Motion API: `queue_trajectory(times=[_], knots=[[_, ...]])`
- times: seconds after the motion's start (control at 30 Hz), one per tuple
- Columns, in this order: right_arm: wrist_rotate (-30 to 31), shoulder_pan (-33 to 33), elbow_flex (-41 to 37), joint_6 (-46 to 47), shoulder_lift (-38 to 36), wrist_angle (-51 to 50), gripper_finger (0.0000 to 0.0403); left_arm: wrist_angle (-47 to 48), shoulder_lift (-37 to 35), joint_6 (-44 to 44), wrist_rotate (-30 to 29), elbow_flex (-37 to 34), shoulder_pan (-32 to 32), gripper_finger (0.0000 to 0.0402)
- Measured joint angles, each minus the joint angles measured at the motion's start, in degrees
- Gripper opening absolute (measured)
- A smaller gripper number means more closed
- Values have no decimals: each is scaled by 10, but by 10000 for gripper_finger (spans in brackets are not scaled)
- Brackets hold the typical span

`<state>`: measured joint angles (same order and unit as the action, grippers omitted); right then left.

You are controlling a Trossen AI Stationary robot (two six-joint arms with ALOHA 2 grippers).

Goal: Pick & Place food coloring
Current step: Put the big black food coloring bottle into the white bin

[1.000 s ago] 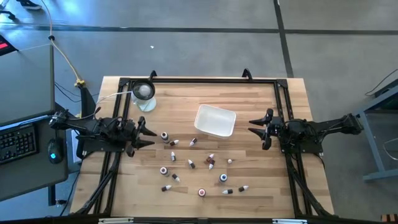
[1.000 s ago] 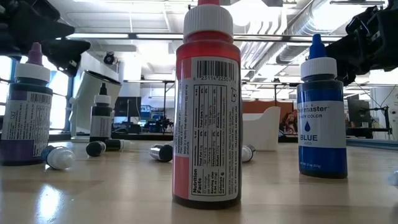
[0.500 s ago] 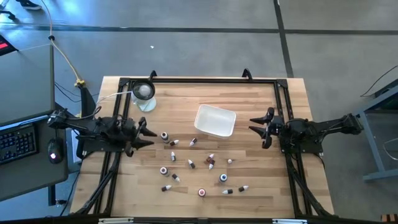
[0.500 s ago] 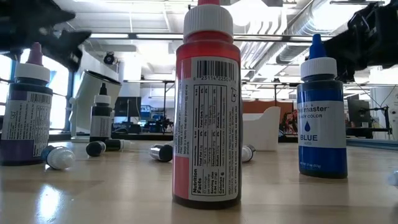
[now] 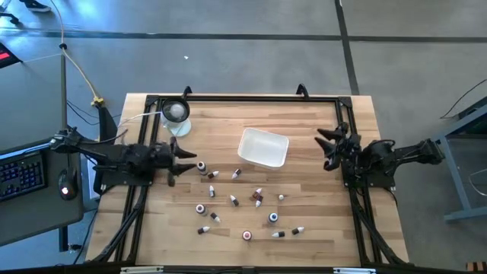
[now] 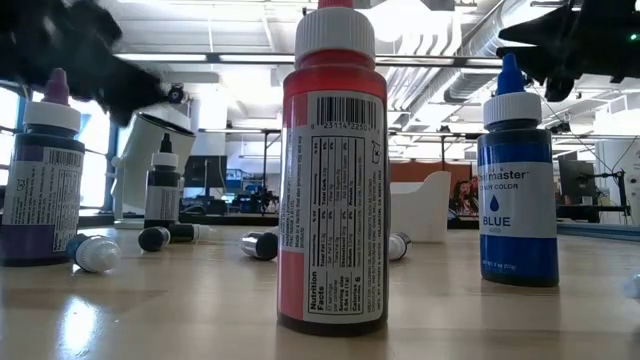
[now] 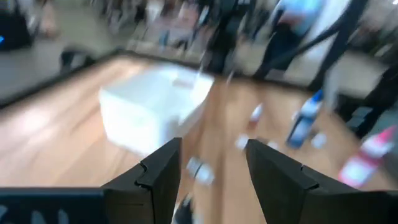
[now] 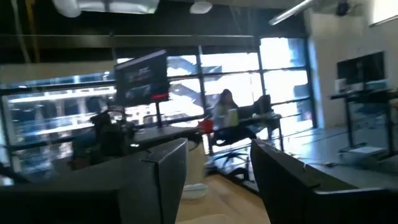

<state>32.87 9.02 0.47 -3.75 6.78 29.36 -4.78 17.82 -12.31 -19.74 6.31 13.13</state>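
Observation:
Several tiny food coloring bottles (image 5: 243, 199) are scattered over the middle and near part of the wooden table, some upright, some lying on their sides. In the low view a red bottle (image 6: 333, 170), a blue one (image 6: 516, 185) and a dark one (image 6: 40, 170) stand upright. My left gripper (image 5: 190, 159) is open above the table's left side, just left of the nearest bottle (image 5: 202, 166). Its wrist view looks between its fingers (image 7: 214, 177) at the tray and bottles. My right gripper (image 5: 326, 146) is open and raised right of the tray, touching nothing.
A white rounded-square tray (image 5: 264, 147) sits right of centre, toward the far side, and shows in the left wrist view (image 7: 149, 112). A small lamp with a round black-rimmed head stands at the far left. Black rails (image 5: 243, 97) frame the table. People sit in the room beyond (image 8: 227, 109).
My left gripper has moved toward the table's right, closer to the nearest bottles, and is blurred with motion. My right gripper has drawn back toward the right and far edges, risen and tipped up, so its wrist view faces the room. No bottle has moved.

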Motion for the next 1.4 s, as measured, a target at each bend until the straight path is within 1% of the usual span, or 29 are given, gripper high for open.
queue_trajectory(times=[0.07,0.13,0.3,0.43,0.53,0.67,0.77,0.87,1.07,1.1,1.23,1.3,1.4], knots=[[14,0,0,-6,0,1,169,-2,42,-19,-20,0,0,179],[13,0,0,-3,0,1,169,-22,82,-34,-34,0,0,179],[11,0,0,-2,0,1,170,-75,172,-26,-49,0,0,179],[11,0,0,-2,0,1,169,-92,224,-25,-54,0,0,179],[11,0,0,8,0,1,170,-100,248,-27,-56,0,0,179],[11,0,0,28,0,1,170,-118,260,-29,-69,0,0,173],[11,0,0,28,0,1,169,-134,260,-16,-70,-1,0,154],[10,0,0,29,0,0,169,-130,260,-15,-69,-1,0,124],[11,0,0,69,0,-2,169,-141,260,-15,-69,-1,0,36],[11,0,0,75,0,-2,169,-149,260,-15,-69,-1,0,27],[12,0,0,84,0,-4,169,-183,260,-10,-69,20,0,27],[12,0,0,84,0,-4,169,-195,260,12,-69,49,0,27],[12,0,0,95,0,-4,169,-188,264,38,-84,110,-2,27]])
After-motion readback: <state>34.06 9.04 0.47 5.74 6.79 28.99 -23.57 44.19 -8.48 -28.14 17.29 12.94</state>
